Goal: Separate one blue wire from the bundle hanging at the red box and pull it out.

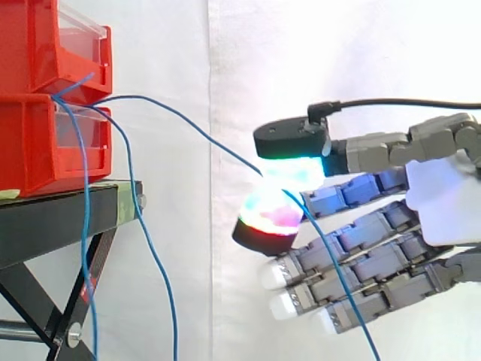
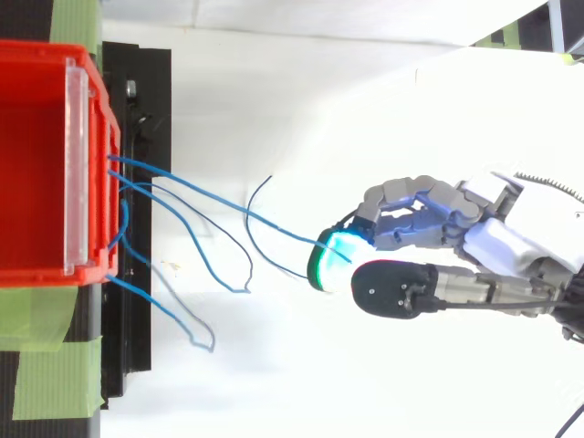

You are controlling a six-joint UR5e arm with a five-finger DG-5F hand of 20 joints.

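Shows the hand (image 1: 440,199) reaching in from the right of the side view, well apart from the red bins (image 1: 45,120); pinches one blue wire (image 1: 199,126) between two glowing pads, the upper (image 1: 293,169) lit green and cyan, the lower (image 1: 274,214) magenta and red; keeps the other fingers nearly straight beneath, their white fingertips (image 1: 272,274) pointing left and touching nothing.

Traces the pinched wire from the seam between the two stacked bins, out to the right and sloping down to the pads; runs on below the pinch, slanting down across the front of the straight fingers to the lower edge of the view.

Leaves the rest of the bundle (image 1: 88,263) at the bins; comes out of that same seam and hangs in loose curves beside the black stand (image 1: 52,218) (at least two strands, dropping past the lower edge).

From the top view, places the hand (image 2: 484,242) at the right, with a green-lit pad (image 2: 328,260) at the end of the long strand stretching from the bin's front edge; spreads the other strands (image 2: 182,233) out in short bends close to the stand; fixes strips of green tape (image 2: 46,365) beside the bin.
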